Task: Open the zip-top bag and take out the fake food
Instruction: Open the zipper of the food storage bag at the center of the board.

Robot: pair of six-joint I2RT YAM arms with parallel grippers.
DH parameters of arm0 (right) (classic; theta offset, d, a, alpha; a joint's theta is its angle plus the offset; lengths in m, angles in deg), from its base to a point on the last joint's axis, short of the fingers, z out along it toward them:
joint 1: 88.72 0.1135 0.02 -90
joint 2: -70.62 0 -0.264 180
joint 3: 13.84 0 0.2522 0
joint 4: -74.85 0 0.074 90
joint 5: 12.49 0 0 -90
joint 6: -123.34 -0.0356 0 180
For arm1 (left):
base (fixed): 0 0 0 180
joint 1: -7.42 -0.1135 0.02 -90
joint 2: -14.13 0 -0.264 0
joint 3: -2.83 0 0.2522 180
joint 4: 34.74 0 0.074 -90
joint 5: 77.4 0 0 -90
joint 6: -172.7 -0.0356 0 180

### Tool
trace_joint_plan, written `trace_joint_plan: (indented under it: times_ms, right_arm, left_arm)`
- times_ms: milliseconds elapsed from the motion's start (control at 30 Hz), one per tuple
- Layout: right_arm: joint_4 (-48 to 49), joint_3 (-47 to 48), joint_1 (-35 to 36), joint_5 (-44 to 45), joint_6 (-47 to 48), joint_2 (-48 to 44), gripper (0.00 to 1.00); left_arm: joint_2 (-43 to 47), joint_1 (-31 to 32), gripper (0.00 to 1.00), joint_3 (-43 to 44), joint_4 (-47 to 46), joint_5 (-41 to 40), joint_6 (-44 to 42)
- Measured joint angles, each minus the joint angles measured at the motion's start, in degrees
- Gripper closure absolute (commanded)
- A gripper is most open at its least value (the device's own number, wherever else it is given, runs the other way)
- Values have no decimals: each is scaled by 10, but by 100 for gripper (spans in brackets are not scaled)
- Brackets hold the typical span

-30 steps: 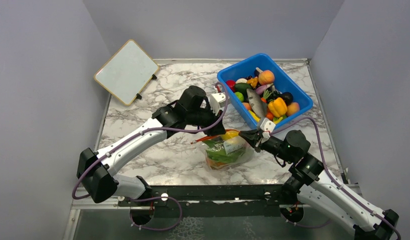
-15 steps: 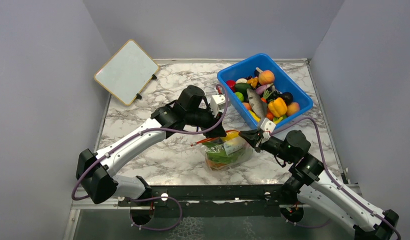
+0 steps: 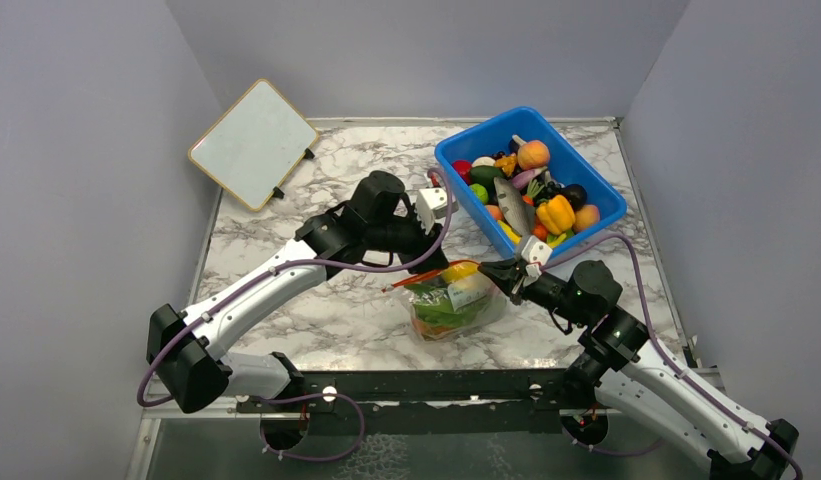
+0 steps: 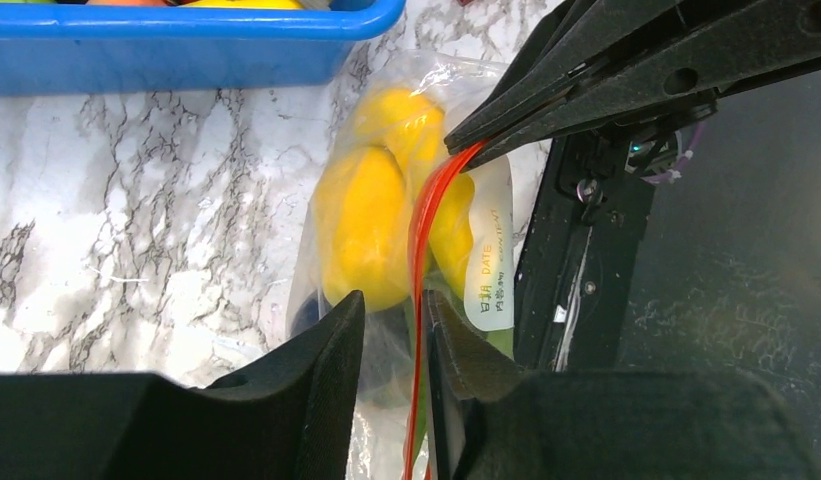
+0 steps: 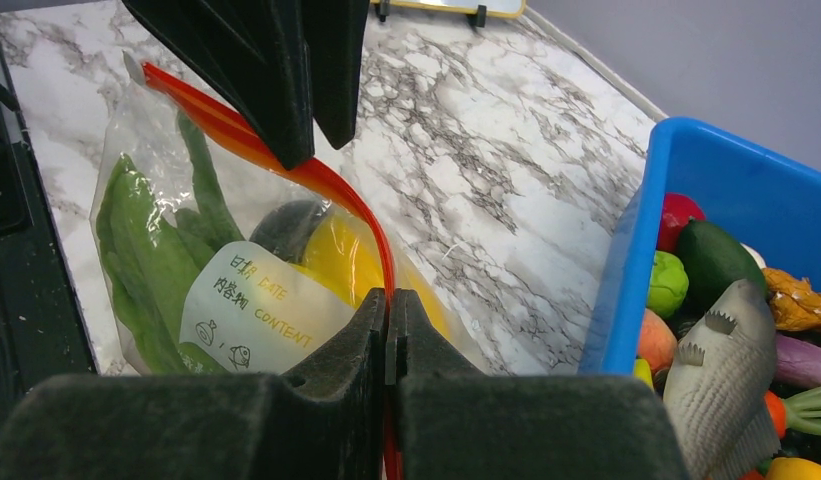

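The red zip strip [image 5: 336, 190] is pinched between the closed fingers of the right gripper [image 5: 387, 300]; the left gripper [image 4: 394, 300] is set narrowly parted, with the same strip passing through its gap. The zip-top bag [image 3: 451, 303], filled with fake food [image 4: 366, 225], is seen on the marble table [image 3: 346, 320], between the two arms and near the blue bin [image 3: 481, 130]
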Motion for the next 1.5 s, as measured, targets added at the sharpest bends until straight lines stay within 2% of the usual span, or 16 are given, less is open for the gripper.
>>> trace_joint_plan:
  times_ms: [233, 600, 767, 900, 1000, 1100, 1333, 1433, 1500]
  right_arm:
    - [0, 0, 0, 0, 0, 0, 99]
    - [0, 0, 0, 0, 0, 2, 99]
    - [0, 0, 0, 0, 0, 2, 99]
    - [0, 0, 0, 0, 0, 2, 99]
    - [0, 0, 0, 0, 0, 2, 99]
    - [0, 0, 0, 0, 0, 2, 99]
    - [0, 0, 0, 0, 0, -1, 97]
    - [0, 0, 0, 0, -7, -3, 88]
    - [0, 3, 0, 2, -23, -4, 74]
  left_arm:
    - [0, -9, 73, 0, -1, -9, 7]
    - [-30, -49, 73, 7, -3, 45, 30]
    - [-44, -49, 68, 6, -1, 65, 29]
    - [-44, -49, 61, 6, 0, 75, 23]
    - [-44, -49, 60, 5, 1, 89, 10]
    - [-44, -47, 66, 2, 3, 97, 1]
    - [-44, -41, 100, 0, 12, 73, -1]
    - [-44, -39, 100, 2, 12, 57, 3]
    - [-44, -37, 100, 7, 12, 41, 7]
